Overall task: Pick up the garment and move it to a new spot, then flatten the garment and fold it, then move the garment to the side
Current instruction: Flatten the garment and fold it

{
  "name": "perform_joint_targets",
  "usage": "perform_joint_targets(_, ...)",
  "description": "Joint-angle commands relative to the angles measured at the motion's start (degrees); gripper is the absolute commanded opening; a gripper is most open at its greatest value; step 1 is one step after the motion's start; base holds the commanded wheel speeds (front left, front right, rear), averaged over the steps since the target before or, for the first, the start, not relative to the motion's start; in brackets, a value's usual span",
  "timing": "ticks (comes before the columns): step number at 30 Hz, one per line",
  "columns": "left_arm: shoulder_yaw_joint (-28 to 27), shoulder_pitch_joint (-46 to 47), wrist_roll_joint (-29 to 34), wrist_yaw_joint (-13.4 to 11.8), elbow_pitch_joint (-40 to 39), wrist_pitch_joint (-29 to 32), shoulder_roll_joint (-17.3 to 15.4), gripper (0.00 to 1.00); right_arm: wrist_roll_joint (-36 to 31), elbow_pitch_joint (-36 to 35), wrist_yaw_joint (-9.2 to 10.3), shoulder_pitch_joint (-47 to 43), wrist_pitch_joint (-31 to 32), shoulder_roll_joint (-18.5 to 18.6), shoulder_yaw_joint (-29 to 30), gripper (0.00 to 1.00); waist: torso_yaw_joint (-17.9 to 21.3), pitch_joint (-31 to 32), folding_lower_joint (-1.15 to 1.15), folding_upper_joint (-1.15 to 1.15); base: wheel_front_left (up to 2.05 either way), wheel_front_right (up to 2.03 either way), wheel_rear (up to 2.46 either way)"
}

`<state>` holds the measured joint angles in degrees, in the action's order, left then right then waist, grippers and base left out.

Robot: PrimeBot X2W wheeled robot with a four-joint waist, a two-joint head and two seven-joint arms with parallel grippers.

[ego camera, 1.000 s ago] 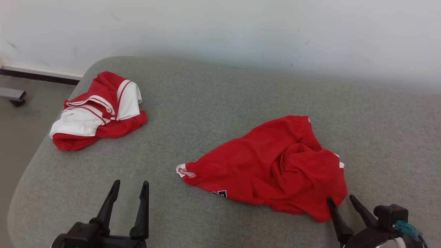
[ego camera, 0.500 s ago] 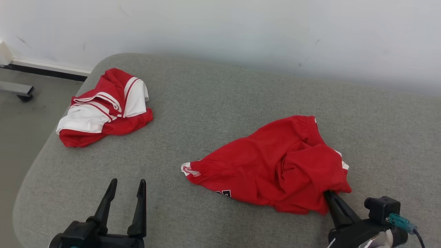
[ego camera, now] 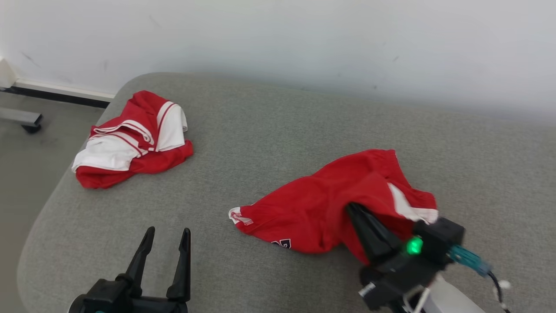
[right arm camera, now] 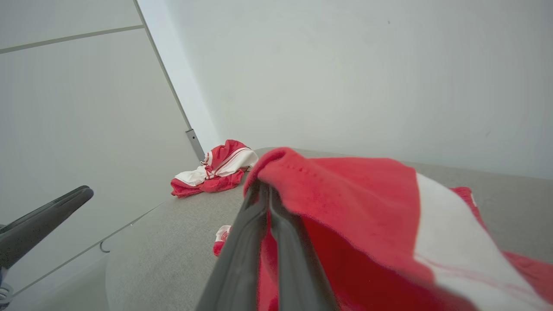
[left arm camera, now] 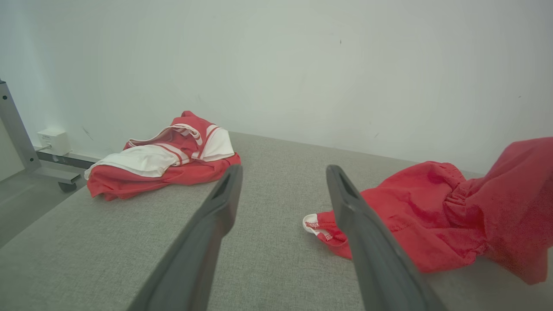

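Head view: a grey fabric-covered surface [ego camera: 260, 130] with a rounded corner takes up most of the scene. It is set against a plain white wall [ego camera: 278, 34] bearing a few faint scuffs. To the robot's left, grey floor [ego camera: 26, 156] meets the wall at a dark skirting strip [ego camera: 56, 94]. The foot of a metal frame [ego camera: 21, 119] rests on the floor there.

The garment [ego camera: 304, 208], red with a white panel, is on the right half of the surface, toward the near edge. The right gripper [ego camera: 352, 208] has its jaws pressed together on a fold of red cloth at the garment's right side. In the right wrist view the cloth drapes over both fingertips. In the left wrist view the gripped end is raised clear of the surface, while the other end, with its white hem tip, lies on it.

The left gripper [ego camera: 168, 231] sits at the near left, jaws spread wide and holding nothing, apart from the garment.

A second garment [ego camera: 130, 143], red and white and bunched, lies near the far left corner of the surface, well apart from the first. The left wrist view shows a small white wall box [left arm camera: 54, 140] low on the wall beside the frame.
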<state>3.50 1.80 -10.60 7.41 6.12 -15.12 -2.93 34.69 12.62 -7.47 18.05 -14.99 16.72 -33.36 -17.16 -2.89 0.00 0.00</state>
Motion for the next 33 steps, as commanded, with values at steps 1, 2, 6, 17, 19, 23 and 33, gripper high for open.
perform_joint_targets(1,0.0,0.2,-0.2,-0.1,0.2,0.0,0.0,1.00,-0.3,0.1,-0.03,0.9,-0.3,-0.5,-0.3,0.00,-0.6,-0.1,0.00,0.00,0.00,0.00,0.00)
perform_joint_targets(2,0.2,0.4,-0.3,-0.1,0.2,0.0,0.0,1.00,-0.4,0.5,-0.03,2.4,-0.3,-1.3,-1.3,0.00,-1.1,-0.1,0.00,0.00,0.00,0.00,0.00)
perform_joint_targets(6,0.7,1.0,-0.5,-0.1,0.5,0.0,0.0,1.00,-0.7,4.5,-0.03,8.8,-0.3,-5.8,-5.5,0.00,-3.1,-0.5,0.00,0.00,0.00,0.00,0.00)
perform_joint_targets(17,2.0,1.4,-1.5,-0.1,1.6,0.0,0.0,1.00,4.4,27.7,-0.03,18.1,1.8,-13.9,-12.9,1.00,-7.9,-0.8,0.00,0.00,0.00,0.00,0.00)
perform_joint_targets(19,1.8,1.1,-1.6,-0.1,1.6,0.0,0.0,1.00,7.0,29.5,-0.03,17.6,1.7,-13.8,-14.4,1.00,-7.8,-0.6,0.00,0.00,0.00,0.00,0.00)
perform_joint_targets(23,1.0,0.2,-1.6,-0.3,1.6,0.0,0.0,1.00,11.4,30.0,-0.03,16.7,1.5,-13.8,-18.0,1.00,-6.7,-0.4,0.00,0.00,0.00,0.00,0.00)
perform_joint_targets(33,0.6,0.4,-0.6,-0.2,1.5,0.0,0.0,1.00,16.8,27.3,-0.03,12.6,0.2,-11.7,-23.8,1.00,-3.1,1.2,0.00,0.00,0.00,0.00,0.00)
